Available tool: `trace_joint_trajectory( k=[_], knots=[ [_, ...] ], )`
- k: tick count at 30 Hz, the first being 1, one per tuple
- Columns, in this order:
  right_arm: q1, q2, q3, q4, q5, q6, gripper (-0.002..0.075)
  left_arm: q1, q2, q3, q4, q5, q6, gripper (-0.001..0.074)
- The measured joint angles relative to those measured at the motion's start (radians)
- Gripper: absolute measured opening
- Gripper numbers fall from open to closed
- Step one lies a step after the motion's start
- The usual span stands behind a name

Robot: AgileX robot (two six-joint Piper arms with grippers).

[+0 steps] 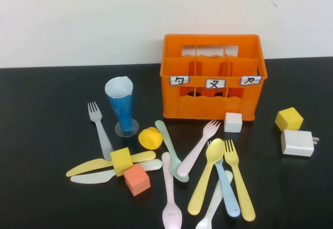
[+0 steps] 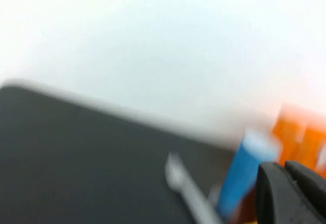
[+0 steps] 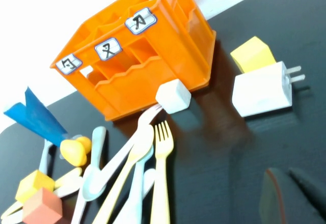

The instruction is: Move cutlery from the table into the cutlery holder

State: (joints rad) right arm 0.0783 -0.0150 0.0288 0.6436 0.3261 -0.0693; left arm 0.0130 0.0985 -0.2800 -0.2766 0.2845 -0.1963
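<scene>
Several pastel pieces of cutlery lie on the black table [image 1: 41, 135] in front of the orange cutlery holder [image 1: 213, 75]. They include a white fork [image 1: 100, 127], a yellow knife [image 1: 86, 168], a mint spoon [image 1: 170, 151], a pink fork [image 1: 200, 145], a yellow spoon [image 1: 206, 177] and a yellow fork [image 1: 238, 182]. Neither gripper shows in the high view. My left gripper [image 2: 285, 172] is shut and empty, above the table's left part, facing the white fork [image 2: 178, 175]. My right gripper [image 3: 288, 175] is shut and empty, over bare table right of the yellow fork [image 3: 162, 173].
A blue cone cup [image 1: 120, 106] stands left of the holder. Yellow [image 1: 121, 160], salmon [image 1: 137, 179] and white [image 1: 233, 122] cubes sit among the cutlery. Another yellow cube [image 1: 289, 118] and a white plug block [image 1: 297, 143] lie at the right. A small yellow object [image 1: 150, 138] lies by the cup.
</scene>
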Motion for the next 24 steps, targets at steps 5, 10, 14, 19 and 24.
trace_joint_trajectory(
  k=[5, 10, 14, 19, 24],
  knots=[
    [0.000, 0.000, 0.000, -0.002, 0.012, -0.001, -0.0003, 0.000, 0.244, -0.250, -0.004, 0.425, 0.284, -0.0001],
    [0.000, 0.000, 0.000, -0.002, 0.037, -0.002, -0.0003, 0.000, 0.463, -0.429, -0.112, 0.596, 0.406, -0.0001],
    [0.000, 0.000, 0.000, -0.004, 0.046, -0.002, -0.0003, 0.000, 0.561, -0.495, -0.306, 0.564, 0.542, -0.0001],
    [0.000, 0.000, 0.000, -0.004, 0.046, -0.026, -0.0003, -0.013, 0.701, -0.579, -0.505, 0.658, 0.835, -0.0001],
    [0.000, 0.000, 0.000, -0.004, 0.046, -0.039, -0.0003, -0.118, 0.870, -0.699, -0.326, 0.724, 0.767, -0.0001]
  ],
)
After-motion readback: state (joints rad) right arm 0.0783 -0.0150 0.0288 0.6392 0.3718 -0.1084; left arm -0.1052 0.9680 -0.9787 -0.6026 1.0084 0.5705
